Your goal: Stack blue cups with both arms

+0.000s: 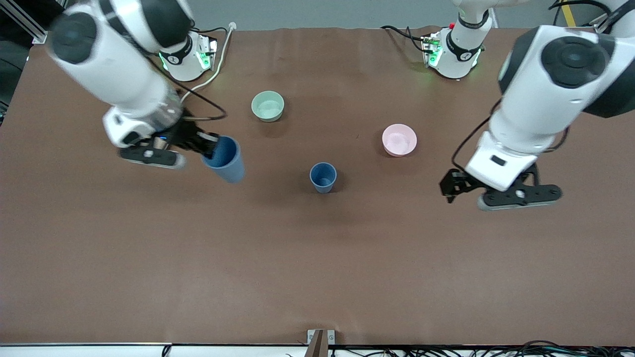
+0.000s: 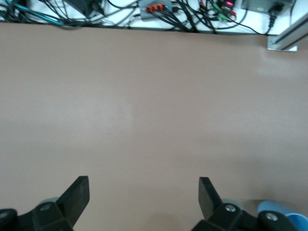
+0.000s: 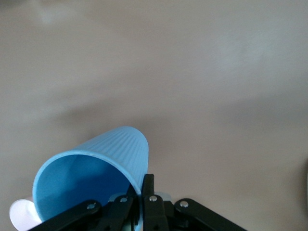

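Note:
One blue cup (image 1: 225, 159) hangs tilted over the table at the right arm's end, with my right gripper (image 1: 206, 144) shut on its rim. In the right wrist view the cup (image 3: 96, 168) shows its open mouth, and the gripper (image 3: 142, 185) pinches the wall, one finger inside and one outside. The second blue cup (image 1: 323, 177) stands upright on the table near the middle. My left gripper (image 1: 451, 188) hovers open and empty over bare table toward the left arm's end. Its fingers are spread wide in the left wrist view (image 2: 143, 192).
A mint-green bowl (image 1: 268, 105) stands farther from the front camera than the cups. A pale pink bowl (image 1: 399, 139) sits between the standing cup and the left arm. Cables (image 2: 159, 12) run along the table's edge nearest the front camera.

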Controlling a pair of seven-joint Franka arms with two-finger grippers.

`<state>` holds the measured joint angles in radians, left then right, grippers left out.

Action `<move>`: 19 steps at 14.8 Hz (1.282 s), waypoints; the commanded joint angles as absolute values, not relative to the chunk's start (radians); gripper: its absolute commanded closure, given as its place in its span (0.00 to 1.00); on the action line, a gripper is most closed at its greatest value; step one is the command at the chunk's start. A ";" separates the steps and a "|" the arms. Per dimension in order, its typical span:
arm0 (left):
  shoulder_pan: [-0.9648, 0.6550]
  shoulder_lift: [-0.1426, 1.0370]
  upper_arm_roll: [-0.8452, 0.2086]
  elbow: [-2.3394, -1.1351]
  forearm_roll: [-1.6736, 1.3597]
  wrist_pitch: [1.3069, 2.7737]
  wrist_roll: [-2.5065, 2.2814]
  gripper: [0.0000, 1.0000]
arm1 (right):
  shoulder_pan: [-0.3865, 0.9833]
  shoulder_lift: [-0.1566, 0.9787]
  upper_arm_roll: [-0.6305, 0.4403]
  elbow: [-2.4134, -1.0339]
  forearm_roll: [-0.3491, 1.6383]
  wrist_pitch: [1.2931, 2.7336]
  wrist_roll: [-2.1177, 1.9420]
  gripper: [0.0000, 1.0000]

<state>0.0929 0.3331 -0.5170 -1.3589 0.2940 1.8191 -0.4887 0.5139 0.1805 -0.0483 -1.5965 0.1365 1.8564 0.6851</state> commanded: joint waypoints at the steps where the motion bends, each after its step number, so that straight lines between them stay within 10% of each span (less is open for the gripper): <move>1: 0.121 0.250 -0.522 -1.376 0.313 1.798 -0.457 0.00 | 0.570 0.238 -0.061 -1.588 0.132 1.917 0.784 0.99; 11: 0.273 0.095 -0.509 -1.382 0.135 1.612 -0.138 0.00 | 0.758 0.428 -0.061 -1.588 0.144 2.103 0.887 0.99; 19: -0.070 -0.086 -0.083 -1.589 0.035 1.603 -0.048 0.00 | 0.807 0.483 -0.060 -1.588 0.144 2.164 0.936 0.99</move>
